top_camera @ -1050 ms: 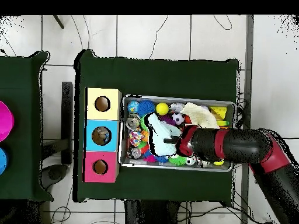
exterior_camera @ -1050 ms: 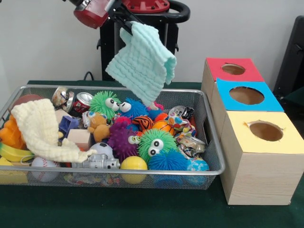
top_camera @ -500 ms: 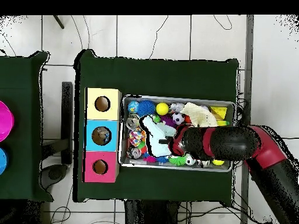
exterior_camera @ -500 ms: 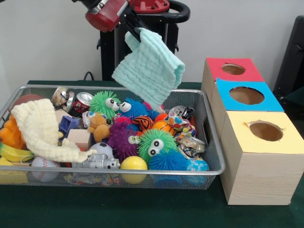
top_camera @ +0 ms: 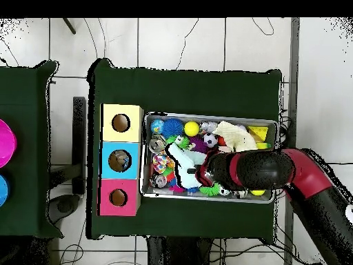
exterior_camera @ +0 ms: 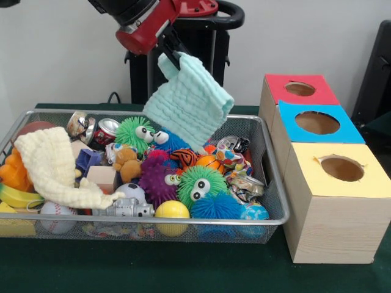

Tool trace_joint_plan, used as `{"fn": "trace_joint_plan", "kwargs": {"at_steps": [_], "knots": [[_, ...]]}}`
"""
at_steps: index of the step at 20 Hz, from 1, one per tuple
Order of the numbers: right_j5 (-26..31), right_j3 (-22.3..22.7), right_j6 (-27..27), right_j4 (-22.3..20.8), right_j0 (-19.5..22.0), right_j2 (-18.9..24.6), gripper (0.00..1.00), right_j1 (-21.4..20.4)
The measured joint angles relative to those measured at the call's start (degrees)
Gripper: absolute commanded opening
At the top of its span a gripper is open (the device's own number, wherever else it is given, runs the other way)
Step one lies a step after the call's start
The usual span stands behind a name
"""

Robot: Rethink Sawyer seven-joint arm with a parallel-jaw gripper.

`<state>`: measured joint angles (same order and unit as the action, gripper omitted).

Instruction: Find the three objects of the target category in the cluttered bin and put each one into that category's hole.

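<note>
The gripper [exterior_camera: 171, 56] is pinched tight on the top corner of a mint green cloth [exterior_camera: 190, 102]. The cloth hangs down under the gripper, up in the air over the wire bin [exterior_camera: 269, 183]. Right below the gripper and the cloth sit fuzzy toys with big eyes, like a green fuzzy ball [exterior_camera: 202, 185] and a purple fuzzy ball [exterior_camera: 157, 179]. Far off to one side of the gripper, a pale yellow cloth [exterior_camera: 54, 166] lies on the pile. On the other side of the gripper, outside the bin, three boxes stand in a row: a red box [exterior_camera: 297, 90], a blue box [exterior_camera: 316, 124] and a yellow box [exterior_camera: 339, 201], each with a round hole on top.
</note>
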<state>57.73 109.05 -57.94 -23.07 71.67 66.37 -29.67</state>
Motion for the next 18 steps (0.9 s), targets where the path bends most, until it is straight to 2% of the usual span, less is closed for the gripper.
{"fn": "trace_joint_plan", "kwargs": {"at_steps": [11,18], "knots": [[-0.7,0.0,0.0,-5.8,-2.2,-5.6,0.00,-0.2],[-4.0,0.0,0.0,-9.2,-2.5,-8.5,0.00,0.0]]}}
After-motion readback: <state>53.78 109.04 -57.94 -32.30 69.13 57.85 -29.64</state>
